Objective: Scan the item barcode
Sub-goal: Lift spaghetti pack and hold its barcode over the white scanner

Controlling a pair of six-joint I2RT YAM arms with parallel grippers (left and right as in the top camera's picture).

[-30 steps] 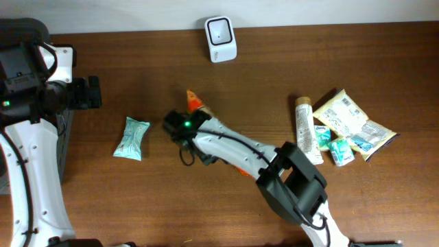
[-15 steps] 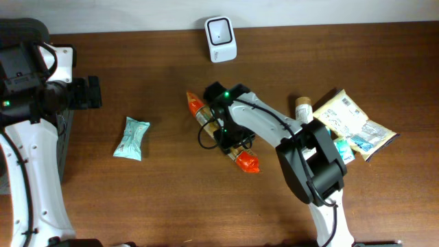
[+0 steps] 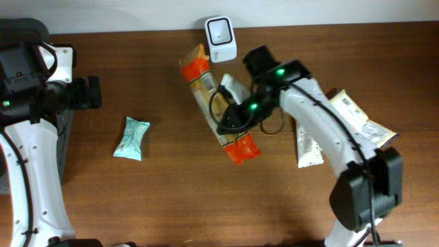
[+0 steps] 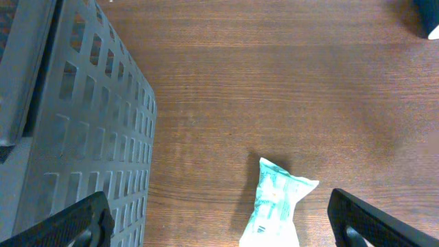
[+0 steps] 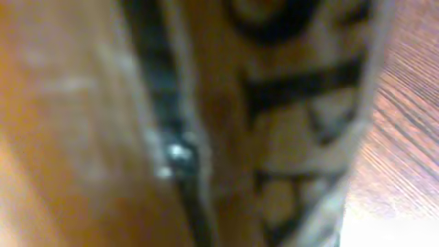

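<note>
Found right arm [image 3: 322, 123] swung across from left of centre, first to mid-table, then toward the right and far side. Found right pincer [image 3: 230, 116] relocated with it, now just near of the scanner [image 3: 221, 38] and clamped onto the snack packet [image 3: 204, 96]. Noted packet carried along: formerly flat on the table [image 3: 171, 199] at centre, now raised and tilted, far orange end just left of the scanner, near orange end just near of the pincer. Noted elbow shifted from near centre to near right. Recorded white tube [image 3: 309, 147], earlier in plain view, now partly covered by the forearm.
</note>
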